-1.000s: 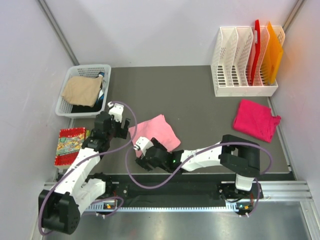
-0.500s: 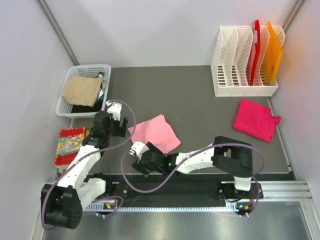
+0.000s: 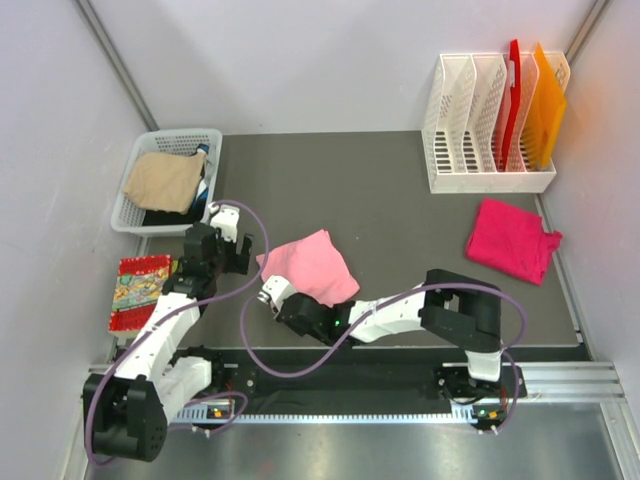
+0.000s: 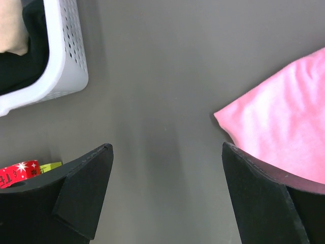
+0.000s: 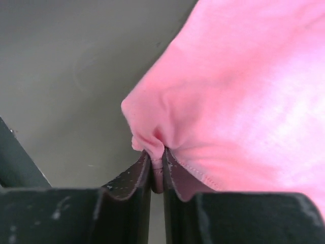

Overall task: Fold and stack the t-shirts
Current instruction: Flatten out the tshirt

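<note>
1. Top external view: salmon-pink t-shirt (image 3: 312,265) lies partly folded, roughly a diamond, on the grey table (image 3: 380,190), left of centre and near the arms.
2. Right wrist view: right gripper (image 5: 157,173) has its jaws nearly together on a bunched corner of the pink shirt; cloth puckers right above the fingertips (image 5: 137,178), hem stitching visible.
3. From above, that pinched corner is the shirt's near-left one; right arm reaches across from its base toward the left.
4. Magenta t-shirt (image 3: 512,240) sits folded on the right side of the table, well apart from the pink one, no gripper near it.
5. Left gripper (image 4: 166,152) is just left of the pink shirt, jaws wide, only bare table between them.
6. Left wrist view: its right-hand finger (image 4: 264,203) overlaps the pink shirt's edge; cannot tell if it touches.
7. White basket (image 3: 130,215) at far left holds a beige cloth (image 3: 165,180) over something dark.
8. Red-edged patterned flat piece (image 3: 138,290) lies at the left edge, nearer than the basket.
9. White file rack (image 3: 480,180) stands at far right with a red folder (image 3: 513,100) and an orange folder (image 3: 545,110) upright in it, beyond the magenta shirt.
</note>
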`<state>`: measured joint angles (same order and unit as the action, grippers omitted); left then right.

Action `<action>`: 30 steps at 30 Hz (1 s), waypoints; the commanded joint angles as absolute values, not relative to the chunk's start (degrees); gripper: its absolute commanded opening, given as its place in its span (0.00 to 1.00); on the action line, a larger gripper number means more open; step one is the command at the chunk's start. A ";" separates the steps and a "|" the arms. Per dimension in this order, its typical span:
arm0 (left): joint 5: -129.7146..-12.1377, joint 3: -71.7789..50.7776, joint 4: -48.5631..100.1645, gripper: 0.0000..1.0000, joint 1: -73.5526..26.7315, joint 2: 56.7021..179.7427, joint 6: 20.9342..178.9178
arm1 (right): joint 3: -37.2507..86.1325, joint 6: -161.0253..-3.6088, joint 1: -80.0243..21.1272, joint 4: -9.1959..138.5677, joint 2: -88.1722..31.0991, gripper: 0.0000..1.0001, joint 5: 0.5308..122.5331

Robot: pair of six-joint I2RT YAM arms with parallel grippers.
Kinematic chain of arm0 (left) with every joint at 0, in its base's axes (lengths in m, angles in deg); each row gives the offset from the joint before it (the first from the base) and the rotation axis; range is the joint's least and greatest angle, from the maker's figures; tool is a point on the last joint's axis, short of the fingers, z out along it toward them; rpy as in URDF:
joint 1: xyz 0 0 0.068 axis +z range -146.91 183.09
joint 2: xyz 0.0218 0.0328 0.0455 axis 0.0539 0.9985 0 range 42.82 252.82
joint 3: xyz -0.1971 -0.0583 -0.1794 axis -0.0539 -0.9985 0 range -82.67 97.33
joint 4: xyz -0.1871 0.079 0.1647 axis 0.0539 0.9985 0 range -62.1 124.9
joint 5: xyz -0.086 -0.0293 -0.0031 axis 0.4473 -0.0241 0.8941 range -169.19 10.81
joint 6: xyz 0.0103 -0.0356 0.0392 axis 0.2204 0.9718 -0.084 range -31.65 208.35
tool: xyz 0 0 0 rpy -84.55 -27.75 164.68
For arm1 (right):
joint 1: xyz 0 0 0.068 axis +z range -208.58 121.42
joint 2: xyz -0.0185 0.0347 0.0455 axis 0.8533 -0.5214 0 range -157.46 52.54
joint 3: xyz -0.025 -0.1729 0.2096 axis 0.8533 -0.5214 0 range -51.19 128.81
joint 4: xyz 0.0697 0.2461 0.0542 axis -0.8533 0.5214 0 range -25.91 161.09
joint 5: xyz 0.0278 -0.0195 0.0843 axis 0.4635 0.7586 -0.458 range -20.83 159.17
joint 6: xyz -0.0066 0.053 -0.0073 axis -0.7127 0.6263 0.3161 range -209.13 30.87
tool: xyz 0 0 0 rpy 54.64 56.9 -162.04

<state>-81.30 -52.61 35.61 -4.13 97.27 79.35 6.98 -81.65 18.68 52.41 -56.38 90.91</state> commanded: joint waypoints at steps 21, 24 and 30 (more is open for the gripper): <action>-71.37 -52.44 37.92 0.89 -3.41 91.95 78.77 | 15.08 -93.00 16.58 63.03 -24.20 0.04 106.16; -66.80 -52.08 39.33 0.88 -3.41 92.12 77.71 | 13.50 -92.82 14.30 63.03 -21.20 0.04 106.44; -59.24 -50.86 38.98 0.87 -3.59 96.51 76.83 | 9.54 -92.03 9.02 63.74 -13.30 0.01 112.50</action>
<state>-66.39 -53.44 39.48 -3.68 93.56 77.80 11.24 -91.74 11.95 64.19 -20.25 106.69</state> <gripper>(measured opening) 0.877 0.080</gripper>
